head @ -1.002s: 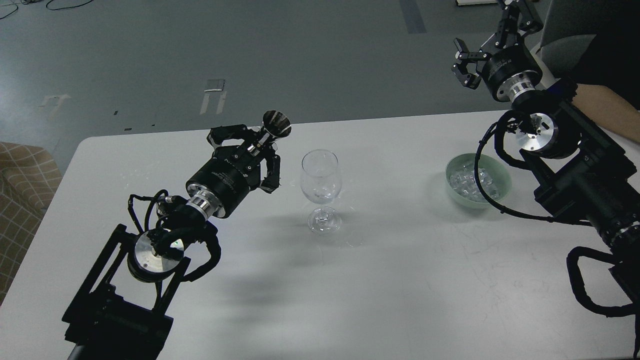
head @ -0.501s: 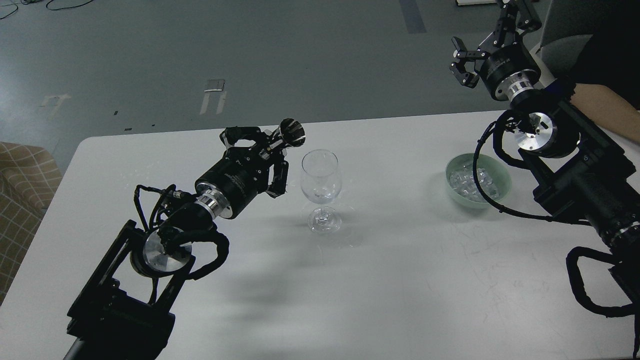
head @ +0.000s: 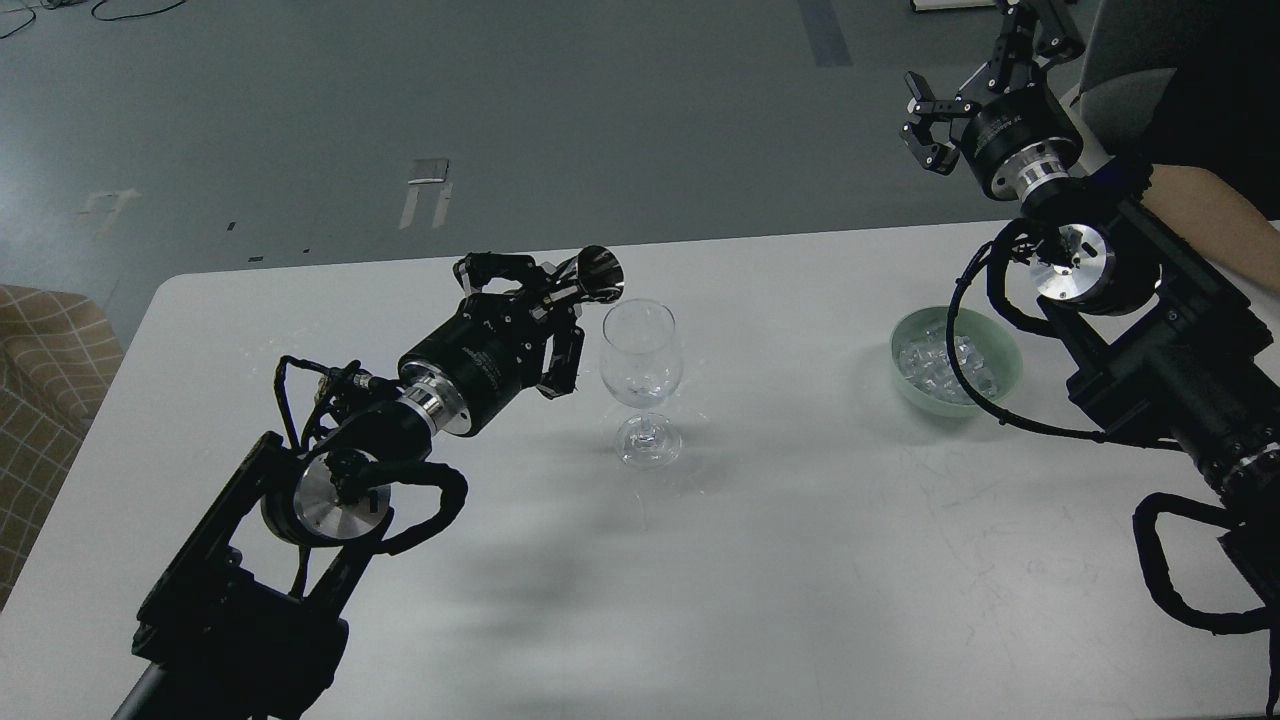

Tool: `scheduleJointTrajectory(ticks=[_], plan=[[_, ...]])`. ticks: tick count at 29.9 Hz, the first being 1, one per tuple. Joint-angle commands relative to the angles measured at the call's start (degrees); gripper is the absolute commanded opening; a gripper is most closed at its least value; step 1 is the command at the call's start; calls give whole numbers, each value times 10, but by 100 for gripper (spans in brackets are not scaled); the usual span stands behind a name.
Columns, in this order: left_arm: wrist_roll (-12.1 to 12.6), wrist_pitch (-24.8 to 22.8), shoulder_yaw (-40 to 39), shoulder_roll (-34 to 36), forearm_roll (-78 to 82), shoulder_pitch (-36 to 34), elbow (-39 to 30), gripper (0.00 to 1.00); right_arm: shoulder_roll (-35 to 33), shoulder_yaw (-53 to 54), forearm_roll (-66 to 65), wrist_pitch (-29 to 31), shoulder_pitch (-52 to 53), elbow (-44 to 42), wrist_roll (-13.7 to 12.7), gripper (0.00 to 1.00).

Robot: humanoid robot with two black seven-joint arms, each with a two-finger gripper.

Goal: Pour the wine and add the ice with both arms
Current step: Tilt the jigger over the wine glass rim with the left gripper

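Observation:
A clear wine glass [head: 641, 360] stands upright near the middle of the white table [head: 800, 560]. My left gripper [head: 545, 300] is shut on a small dark metal cone-shaped cup [head: 598, 273]. The cup is tilted on its side, with its mouth at the left rim of the glass. The ice [head: 930, 362] is a heap of clear cubes in a pale green bowl [head: 1005, 385] at the right. My right gripper [head: 975, 70] is open and empty, raised high beyond the table's far edge, behind the bowl.
A person's bare forearm [head: 1200, 215] lies at the far right edge behind my right arm. A plaid seat [head: 40, 350] stands left of the table. Grey floor lies beyond the far table edge.
My left gripper has moved right towards the glass and tipped the metal cup over, bringing its mouth to the glass rim. The right arm has barely moved.

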Motion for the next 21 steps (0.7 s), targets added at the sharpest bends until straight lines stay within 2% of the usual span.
scheduleJointTrajectory(ticks=[1, 4, 21], plan=[[5, 2, 0, -1, 12, -4, 3, 7, 0, 1, 0, 0, 0, 0, 0, 100], [12, 2, 0, -3, 22, -3, 4, 7, 0, 0, 0, 0, -1, 0, 0, 100], [11, 0, 1, 1, 61, -5, 5, 7, 0, 2, 0, 0, 0, 1, 0, 100]])
